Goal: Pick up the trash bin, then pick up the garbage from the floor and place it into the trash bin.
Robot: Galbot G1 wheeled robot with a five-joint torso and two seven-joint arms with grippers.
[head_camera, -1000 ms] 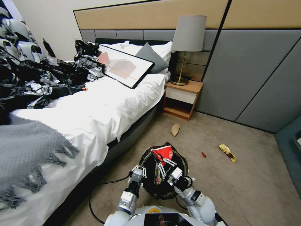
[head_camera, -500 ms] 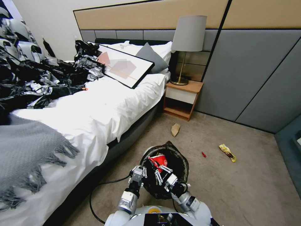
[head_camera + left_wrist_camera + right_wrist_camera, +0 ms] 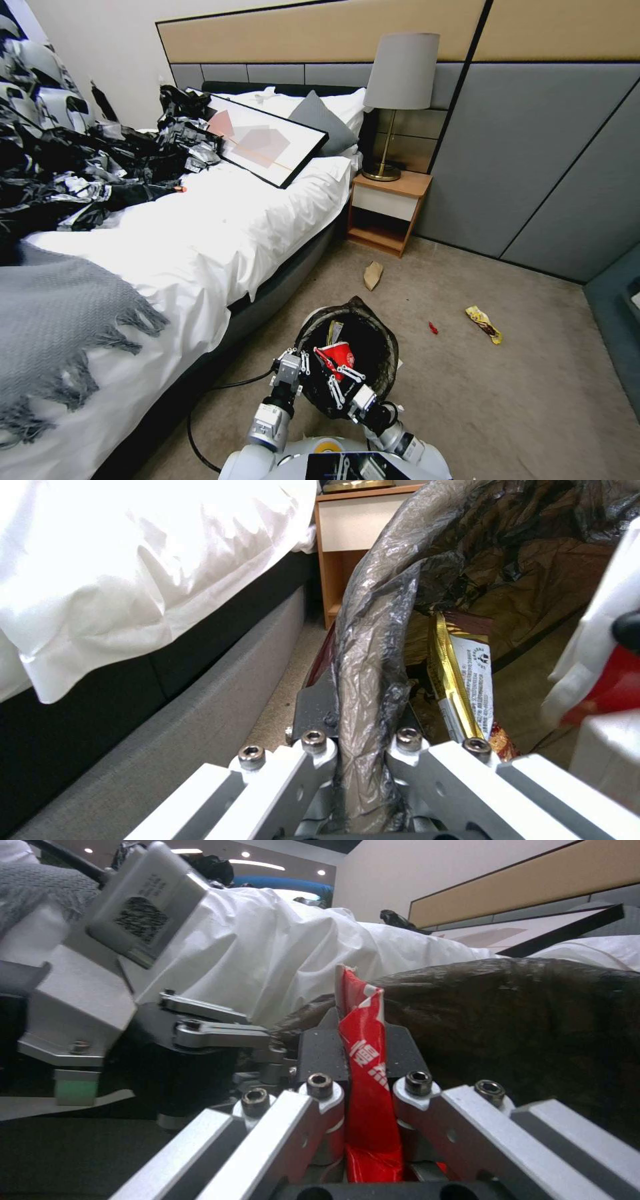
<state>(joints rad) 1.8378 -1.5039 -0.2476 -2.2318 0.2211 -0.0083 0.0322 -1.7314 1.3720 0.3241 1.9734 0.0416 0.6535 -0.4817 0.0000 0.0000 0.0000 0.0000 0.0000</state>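
The trash bin (image 3: 380, 347), lined with a crinkly black bag, hangs off the carpet just ahead of my body. My left gripper (image 3: 298, 365) is shut on its near-left rim; the left wrist view shows the liner-wrapped rim (image 3: 373, 670) pinched between the fingers, and a gold-and-white wrapper (image 3: 463, 680) inside. My right gripper (image 3: 341, 381) is over the bin's mouth, shut on a red-and-white wrapper (image 3: 335, 353), which stands up between the fingers (image 3: 363, 1060). Garbage lies on the floor beyond: brown crumpled paper (image 3: 373, 274), a tiny red scrap (image 3: 433, 327) and a yellow wrapper (image 3: 483, 323).
A bed (image 3: 200, 253) with white sheets fills the left side. A wooden nightstand (image 3: 387, 210) with a lamp (image 3: 399, 100) stands against the grey panelled wall. A black cable (image 3: 200, 420) loops on the carpet by the bed. Open carpet lies to the right.
My right gripper has drawn back toward my body and lower into the bin's mouth, carrying the red wrapper. The left gripper keeps its hold on the rim.
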